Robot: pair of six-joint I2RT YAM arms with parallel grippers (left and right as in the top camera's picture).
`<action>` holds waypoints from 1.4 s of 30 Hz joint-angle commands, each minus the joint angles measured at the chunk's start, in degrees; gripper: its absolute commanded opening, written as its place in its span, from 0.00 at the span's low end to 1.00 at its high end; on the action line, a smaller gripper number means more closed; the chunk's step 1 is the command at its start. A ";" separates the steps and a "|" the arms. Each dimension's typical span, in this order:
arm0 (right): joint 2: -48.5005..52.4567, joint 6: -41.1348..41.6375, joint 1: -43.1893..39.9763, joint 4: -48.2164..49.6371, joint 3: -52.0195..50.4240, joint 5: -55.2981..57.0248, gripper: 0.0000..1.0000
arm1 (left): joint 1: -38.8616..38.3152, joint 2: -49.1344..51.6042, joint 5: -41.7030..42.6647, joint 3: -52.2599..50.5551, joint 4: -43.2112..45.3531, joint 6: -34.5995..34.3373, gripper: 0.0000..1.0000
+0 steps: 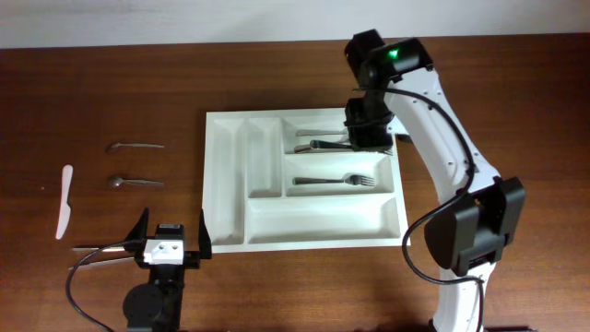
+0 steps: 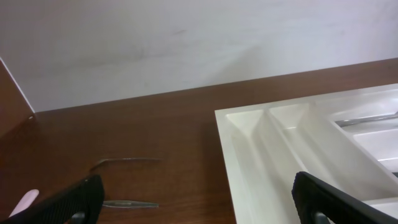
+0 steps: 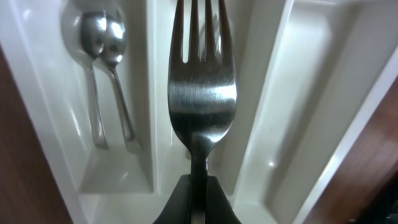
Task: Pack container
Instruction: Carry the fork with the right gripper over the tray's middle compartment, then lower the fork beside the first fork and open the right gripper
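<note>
Brown wooden table [image 1: 516,111] runs up to a pale wall, and the container [image 1: 228,175] lies flat near its middle. Made of white moulded plastic, it looks light and rigid, with smooth walls that would likely slide on the wood if nudged. I judge the raised outer rim or a divider wall the best place to take hold, since the compartment floors offer nothing to pinch.

Over the container's far right corner the right fingers [image 3: 177,202] are pressed together on the neck of a steel fork [image 3: 202,93], its tines pointing away from the wrist. Stiff and slick, it could swivel in so narrow a pinch. Just outside the container's near left corner the left fingers [image 1: 140,232] stand spread wide, holding nothing.

Inside the container another fork [image 1: 334,179] lies in the middle wide compartment, and two spoons [image 3: 102,81] rest in the compartment beside the steel fork. Left of the container, well apart from it, lie two more spoons [image 1: 136,146] and a white knife [image 1: 64,201].
</note>
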 commanded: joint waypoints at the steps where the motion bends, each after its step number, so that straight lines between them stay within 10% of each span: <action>1: -1.44 5.01 2.14 1.44 -2.75 1.46 0.04 | 0.31 -0.07 -0.44 -0.13 -0.13 0.70 0.99; 33: -1.29 5.79 3.85 11.41 -14.95 8.22 0.21 | 0.31 -0.07 -0.44 -0.13 -0.13 0.70 0.99; 42: -2.14 -8.31 1.22 11.21 -12.72 12.94 0.32 | 0.31 -0.07 -0.46 -0.13 -0.13 0.70 0.99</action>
